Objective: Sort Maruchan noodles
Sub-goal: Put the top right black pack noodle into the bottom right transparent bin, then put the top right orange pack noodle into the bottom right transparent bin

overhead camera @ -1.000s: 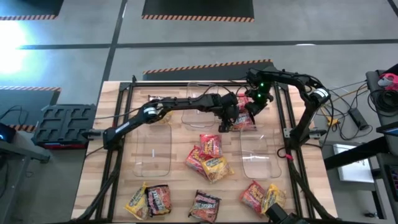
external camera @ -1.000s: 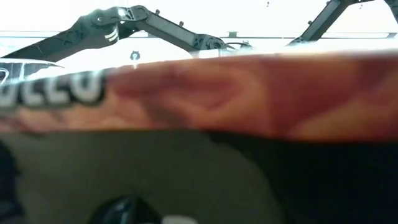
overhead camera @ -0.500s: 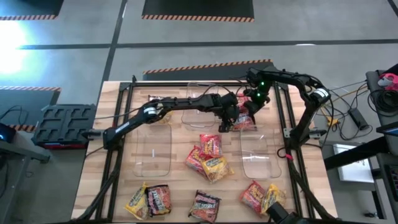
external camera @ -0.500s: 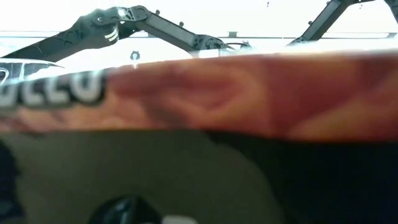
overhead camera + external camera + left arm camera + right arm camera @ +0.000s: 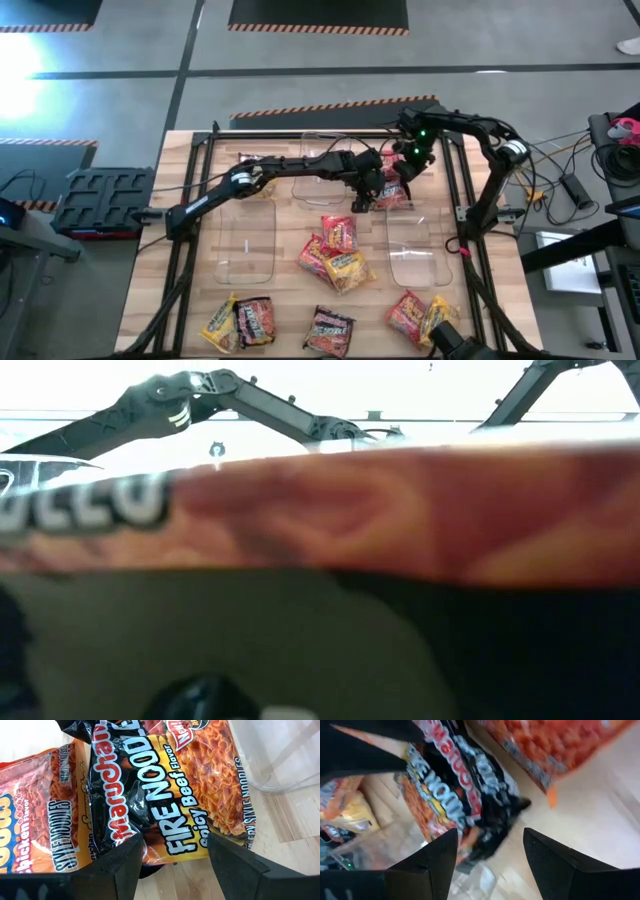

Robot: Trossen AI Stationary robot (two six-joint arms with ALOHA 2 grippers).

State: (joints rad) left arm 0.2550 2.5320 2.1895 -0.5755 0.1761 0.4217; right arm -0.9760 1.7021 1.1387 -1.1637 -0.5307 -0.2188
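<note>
A dark Fire Noodle packet point(image 5: 150, 795) lies partly over a red chicken-flavour packet point(image 5: 35, 805) on the far right-centre of the table point(image 5: 388, 192). My left gripper point(image 5: 172, 865) reaches across from the table's left. It is open, with one finger on either side of the dark packet's edge point(image 5: 170, 852). My right gripper point(image 5: 490, 865) hovers at the far right point(image 5: 408, 170). It is open too and looks down on the same dark packet point(image 5: 455, 785) and an orange-red one point(image 5: 555, 745). Further packets lie in the table's middle point(image 5: 335, 250). My left gripper has its open fingers point(image 5: 120, 865) level with the dark packet's edge point(image 5: 170, 852), one on each side, coming from the table's left. I cannot tell whether they touch it. The packet lies flat on the red packet and the wood.
Three clear bins stand on the wooden table: left point(image 5: 247, 240), right point(image 5: 415, 250) and far centre point(image 5: 325, 150). More packets lie along the near edge point(image 5: 240, 322), point(image 5: 330, 330), point(image 5: 420, 318). A packet right against the lens point(image 5: 320, 510) blocks most of the low view.
</note>
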